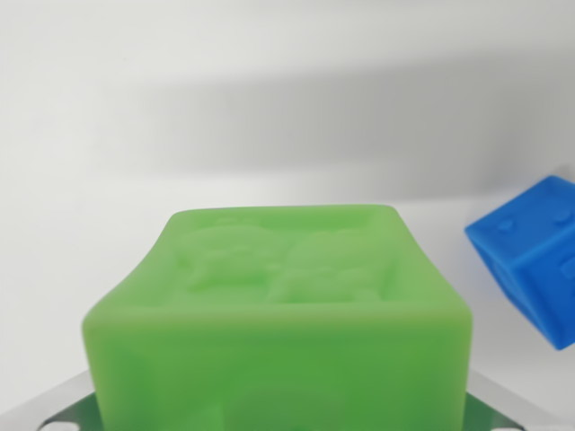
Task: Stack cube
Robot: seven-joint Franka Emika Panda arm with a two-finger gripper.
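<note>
Filling the lower middle, at six o'clock, sits the green cube (278, 314), very near the lens, its top face embossed in shallow relief. Grey metal slivers flank its lower corners, probably gripper (278, 422) parts; whether the jaws are clamped on it I cannot tell. It looks light, rubbery and matte, likely best held across its flat side faces. At three o'clock the blue cube (535, 256) rests tilted, well apart.

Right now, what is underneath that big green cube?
Below the green cube, only grey metal parts peek out at both lower corners, probably the gripper. The cube hides everything else beneath it. The blue cube sits apart, at the wrist view's right.
</note>
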